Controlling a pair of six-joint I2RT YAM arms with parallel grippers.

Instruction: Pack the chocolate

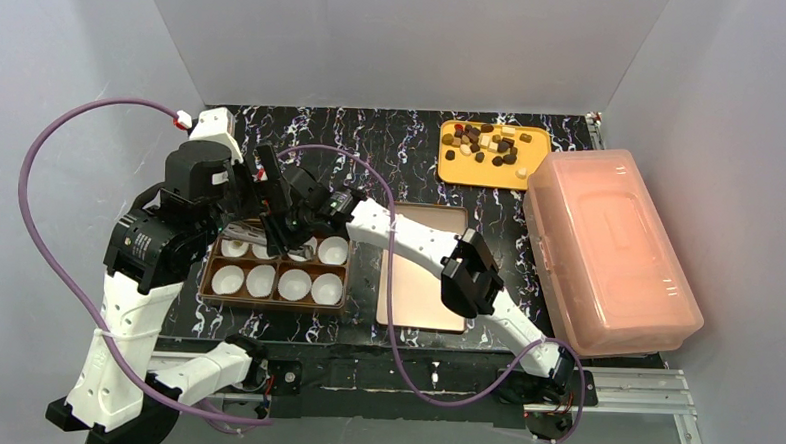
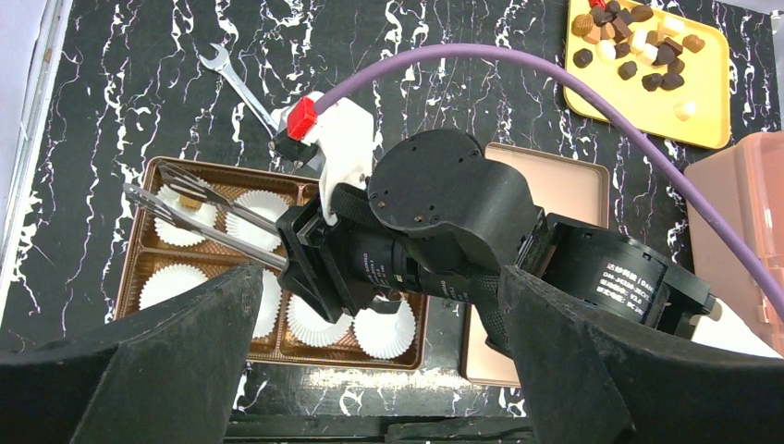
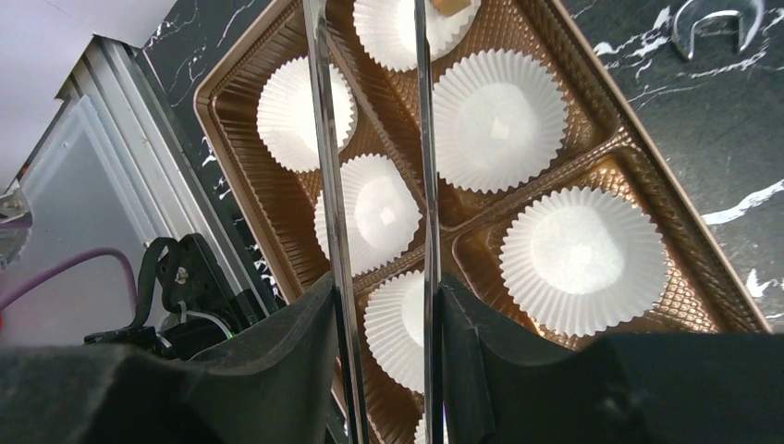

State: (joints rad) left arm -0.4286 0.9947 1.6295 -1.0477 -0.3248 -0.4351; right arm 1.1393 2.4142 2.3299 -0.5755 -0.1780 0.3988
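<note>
Clamping tweezers (image 3: 321, 139) betw its fingers, R tool (image 3: 381, 298) hangs over brown tray (image 3: 652, 185) of white paper cups (image 3: 582, 259); tweezer blades stand apart. One tan chocolate chunk (image 2: 189, 198) lies in a cup, betw the blades near their tips; touching or not, can't tell. Rest of chocolate (image 1: 488, 143) piled on yellow tray (image 1: 466, 171), well apart from both tools. L tool (image 2: 377, 273) spread wide, gripping nothing, poised above R tool's wrist.

Counter (image 1: 372, 141): black, white-veined.
Yellow tray (image 1: 471, 172): 1 o'clock.
Pink tub (image 1: 608, 251): lidded, 3 o'clock.
Lid (image 1: 421, 283): copper-brown, flat, centre.
Box (image 1: 206, 284): brown, 9 o'clock, holding white paper cups (image 1: 294, 284).
Wrench (image 2: 242, 90): beyond box, 10 o'clock.
Tongs (image 3: 328, 185): above cups.
</note>
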